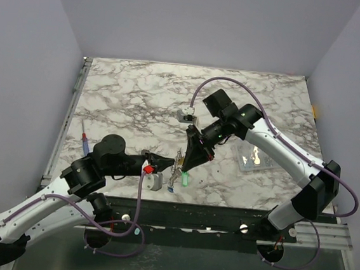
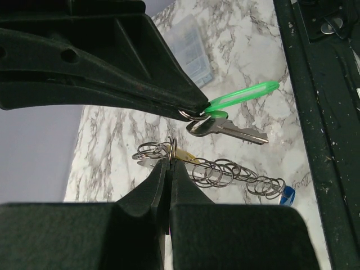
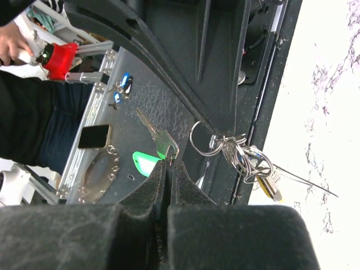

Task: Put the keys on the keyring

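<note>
My left gripper (image 1: 166, 165) (image 2: 171, 160) is shut on the keyring (image 2: 173, 148), a thin metal loop with a chain of small rings (image 2: 236, 174) hanging from it. A yellow key (image 3: 267, 185) and a blue tag (image 2: 288, 196) hang on that chain. My right gripper (image 1: 188, 166) (image 3: 169, 164) is shut on the small ring of a silver key (image 3: 167, 145) (image 2: 225, 129), which carries a green tag (image 2: 242, 95) (image 3: 145, 164). The two grippers meet tip to tip above the table's near edge, the silver key just beside the keyring (image 3: 202, 140).
A small clear plastic box (image 1: 254, 158) (image 2: 191, 50) lies on the marble table (image 1: 145, 100) right of the grippers. A red-and-blue pen (image 1: 85, 140) lies at the left edge. The black front rail (image 1: 223, 216) runs below the grippers.
</note>
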